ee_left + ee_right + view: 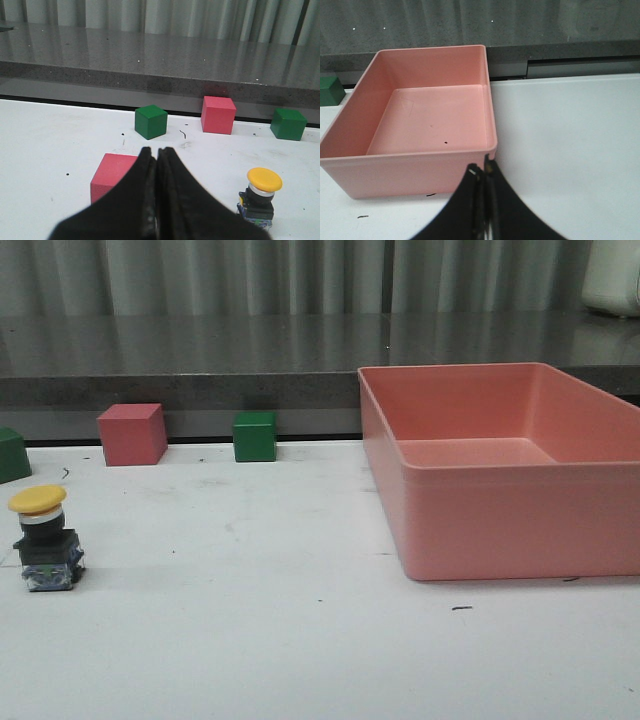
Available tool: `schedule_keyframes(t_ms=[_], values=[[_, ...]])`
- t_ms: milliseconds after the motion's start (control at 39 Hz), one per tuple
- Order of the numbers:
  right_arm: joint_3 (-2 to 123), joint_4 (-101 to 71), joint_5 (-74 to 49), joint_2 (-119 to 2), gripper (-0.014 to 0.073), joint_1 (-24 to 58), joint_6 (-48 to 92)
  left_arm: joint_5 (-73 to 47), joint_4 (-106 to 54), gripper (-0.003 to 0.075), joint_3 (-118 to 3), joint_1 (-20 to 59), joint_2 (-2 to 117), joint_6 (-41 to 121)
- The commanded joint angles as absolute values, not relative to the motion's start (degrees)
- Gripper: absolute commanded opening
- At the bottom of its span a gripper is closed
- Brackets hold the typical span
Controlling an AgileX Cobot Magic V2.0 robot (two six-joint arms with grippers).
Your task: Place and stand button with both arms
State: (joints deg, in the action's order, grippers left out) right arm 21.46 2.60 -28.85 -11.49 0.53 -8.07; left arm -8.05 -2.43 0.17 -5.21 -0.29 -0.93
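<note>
The button (44, 540) stands upright on the white table at the left, yellow cap on top, dark blocky base below. In the left wrist view the button (260, 197) sits to one side of my left gripper (156, 150), apart from it. That gripper is shut with nothing between its fingers. My right gripper (482, 167) is shut and empty too, its tips close to the near corner of the pink bin (410, 170). Neither arm shows in the front view.
A large empty pink bin (500, 530) fills the right of the table. A pink cube (131, 434) and green cubes (254, 437) (12, 454) line the back edge. Another pink cube (112, 175) lies just beyond my left fingers. A dark ledge runs behind.
</note>
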Motion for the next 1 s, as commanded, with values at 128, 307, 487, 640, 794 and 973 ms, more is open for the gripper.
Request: schedule_keyframes(t_ms=[128,307,487,640,794,973], values=[[23.08,3.46,-23.92,-12.06,-0.0069,0.33,-7.52,-3.03,-2.95,-0.0020,0.57,-5.38,-1.67,-0.92],[23.02,1.20,-23.86,-12.01,-0.0069,0.33,-7.08,-3.03,-2.95,-0.0020,0.57,-5.38,-1.67,-0.92],[20.63,-1.85,-16.35,-11.95,-0.0069,0.46,1.03,-3.03,-2.95,-0.0020,0.57,-5.38,-1.67,-0.92],[14.04,-3.28,-7.82,-9.94,-0.0069,1.48,3.69,-3.03,-2.95,-0.0020,0.57,-5.38,-1.67,-0.92],[7.31,-4.01,-3.84,-7.42,-0.0069,1.61,3.69,-3.03,-2.95,-0.0020,0.57,-5.38,-1.67,-0.92],[1.87,-4.27,-3.98,-4.91,-0.0069,1.61,3.69,-3.03,-2.95,-0.0020,0.57,-5.38,-1.67,-0.92]])
